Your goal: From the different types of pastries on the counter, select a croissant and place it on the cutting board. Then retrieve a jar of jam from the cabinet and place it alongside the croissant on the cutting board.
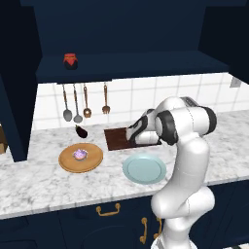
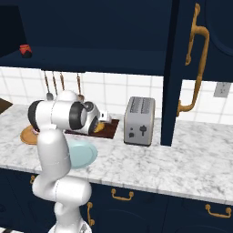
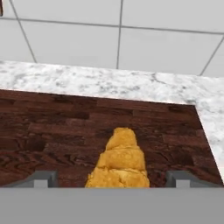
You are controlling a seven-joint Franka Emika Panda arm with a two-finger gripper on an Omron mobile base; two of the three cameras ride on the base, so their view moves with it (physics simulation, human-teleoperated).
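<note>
The golden croissant (image 3: 120, 159) lies on the dark brown cutting board (image 3: 52, 127), and my gripper (image 3: 111, 180) stands open around it, each finger well clear of its sides. From the right, a bit of the croissant (image 2: 101, 129) shows under my hand on the cutting board (image 2: 112, 131). On the left, my wrist covers the right part of the cutting board (image 1: 115, 138). The jar of jam (image 1: 71, 61), dark with a red lid, stands on the shelf of the navy cabinet (image 1: 136, 65). The purple-pink frosted pastry (image 1: 80, 154) sits on the marble counter's (image 1: 39, 185) round tan board (image 1: 68, 163).
A pale blue plate (image 1: 144, 168) lies in front of the cutting board. A small eggplant (image 1: 81, 130) rests near the back wall under hanging utensils (image 1: 77, 104). A toaster (image 2: 139, 120) stands right of the cutting board, beside a tall navy cabinet side (image 2: 170, 91).
</note>
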